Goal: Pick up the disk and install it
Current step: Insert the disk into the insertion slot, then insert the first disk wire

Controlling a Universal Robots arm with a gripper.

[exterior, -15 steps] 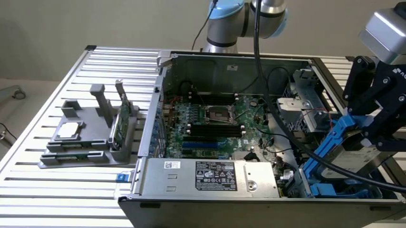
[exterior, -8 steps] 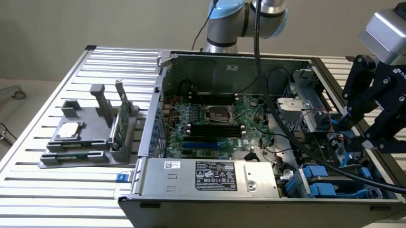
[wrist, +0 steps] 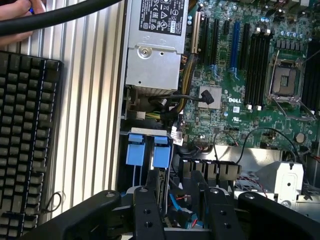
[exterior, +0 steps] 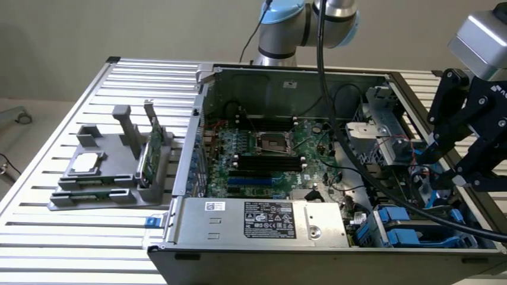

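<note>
The gripper (exterior: pixel 442 178) hangs over the drive bay at the exterior view's right side of the open computer case (exterior: pixel 208 124). In the wrist view its two black fingers (wrist: pixel 148 212) are spread well apart and pinch nothing. From the exterior view its tips are hard to make out against the dark bay and loose wires.

The disk (wrist: pixel 162 151) stands on edge in that bay, in the near corner at the exterior view's right (exterior: pixel 393 217). Just beside it stands a second blue carrier (wrist: pixel 136 149). Of the disk, only the bright blue end and a thin edge running toward the gap between the fingers can be seen. Its silver body and label are hidden inside the bay. Whether it is fully seated cannot be told.

The power supply (exterior: pixel 262 219) lies along the near wall, with the motherboard (exterior: pixel 269 154) farther in. A thick black cable (wrist: pixel 60 15) crosses one corner of the wrist view, partly covering a person's hand (wrist: pixel 15 15), which is cut off at the edge. A black keyboard (wrist: pixel 27 135) lies on the slatted table (exterior: pixel 71 237) beside the case, also cut off. At the exterior view's left sits a grey parts stand (exterior: pixel 111 178).
</note>
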